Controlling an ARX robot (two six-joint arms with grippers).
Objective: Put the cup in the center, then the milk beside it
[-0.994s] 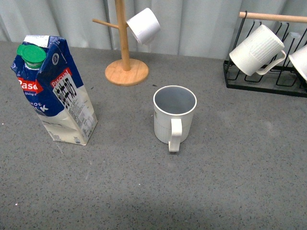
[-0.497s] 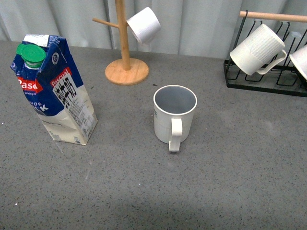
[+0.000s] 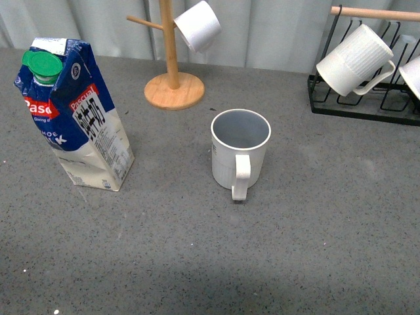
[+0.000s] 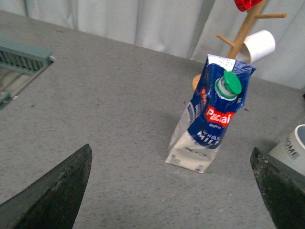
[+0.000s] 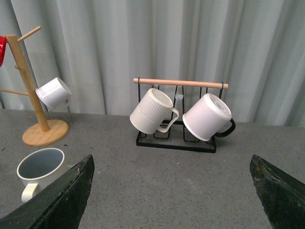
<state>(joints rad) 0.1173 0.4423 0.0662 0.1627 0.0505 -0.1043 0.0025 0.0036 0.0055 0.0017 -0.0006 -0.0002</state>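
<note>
The cup (image 3: pixel 240 151), off-white and smooth with a grey-blue inside, stands upright near the middle of the table with its handle towards me. To its left, a clear gap away, the blue-and-white milk (image 3: pixel 72 115) stands with its green cap on. Neither arm shows in the front view. In the left wrist view my left gripper (image 4: pixel 169 181) is open and empty, with the milk (image 4: pixel 212 119) ahead of it and the cup (image 4: pixel 293 148) at the edge. In the right wrist view my right gripper (image 5: pixel 171 181) is open and empty, and the cup (image 5: pixel 40 167) sits off to one side.
A wooden mug tree (image 3: pixel 172 65) with a smooth white cup (image 3: pixel 197 25) stands behind the cup. At the back right is a black wire rack (image 3: pixel 364 108) holding a ribbed white mug (image 3: pixel 354 62). A grey tray corner (image 4: pixel 21 62) shows in the left wrist view.
Everything sits slightly higher in the front view, as if the camera shifted. The cup and the milk keep their places relative to each other.
</note>
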